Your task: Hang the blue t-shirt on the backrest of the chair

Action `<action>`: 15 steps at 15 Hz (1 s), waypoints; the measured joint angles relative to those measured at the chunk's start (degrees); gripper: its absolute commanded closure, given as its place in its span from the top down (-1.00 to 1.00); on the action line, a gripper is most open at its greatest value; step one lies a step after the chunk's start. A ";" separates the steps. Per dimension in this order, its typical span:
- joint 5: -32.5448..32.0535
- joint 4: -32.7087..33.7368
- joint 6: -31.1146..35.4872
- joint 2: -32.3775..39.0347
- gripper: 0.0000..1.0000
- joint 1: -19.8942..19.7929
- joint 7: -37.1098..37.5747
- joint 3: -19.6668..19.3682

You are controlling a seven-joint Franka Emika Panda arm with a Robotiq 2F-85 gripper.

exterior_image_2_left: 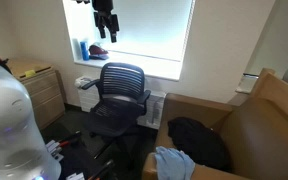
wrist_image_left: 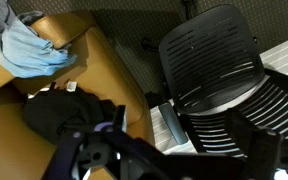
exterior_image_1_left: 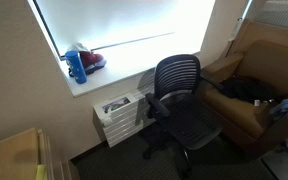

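1. Robot body (exterior_image_2_left: 9, 130), white: one. It stands at the far left, low down and well to the left of the hand.
2. Wooden cabinet (exterior_image_2_left: 39, 90): one. It is left of the hand and lower.
3. Blue bottle (exterior_image_2_left: 81, 48): one. It stands upright on the window sill, just left of the hand and a little lower.
4. Red object (exterior_image_2_left: 97, 52): one. It lies on the sill touching or just beside the bottle, almost under the hand. What it is cannot be told.
5. Hand (exterior_image_2_left: 105, 32): one. It hangs high in front of the bright window with its two fingers spread wide apart and nothing between them.
6. Chair (exterior_image_2_left: 119, 95), black: one, with a slatted backrest and two armrests. It stands on the floor straight below the hand and well apart from it. The t-shirt is not yet on its backrest.
7. Blue t-shirt (exterior_image_2_left: 174, 163): one. It lies crumpled at the front edge of the armchair, far below the hand and to its right, apart from the chair. In the wrist view it lies at the upper left.
8. Black garment (exterior_image_2_left: 199, 140): one. It is heaped on the armchair seat just beside the t-shirt, below and right of the hand.
9. Armchair (exterior_image_2_left: 269, 110), tan: one. It is the farthest thing to the right of the hand.
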 measured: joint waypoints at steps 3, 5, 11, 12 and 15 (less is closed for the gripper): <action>-0.15 -0.09 1.02 0.07 1.00 -0.04 0.62 0.01; -0.82 -1.56 8.89 1.63 1.00 -1.38 4.98 -0.06; -6.54 -8.30 29.08 12.30 1.00 -12.12 12.02 -5.36; -7.87 -9.31 31.07 13.79 1.00 -14.10 13.15 -6.60; -9.16 -9.88 32.84 17.63 1.00 -17.82 14.82 -9.20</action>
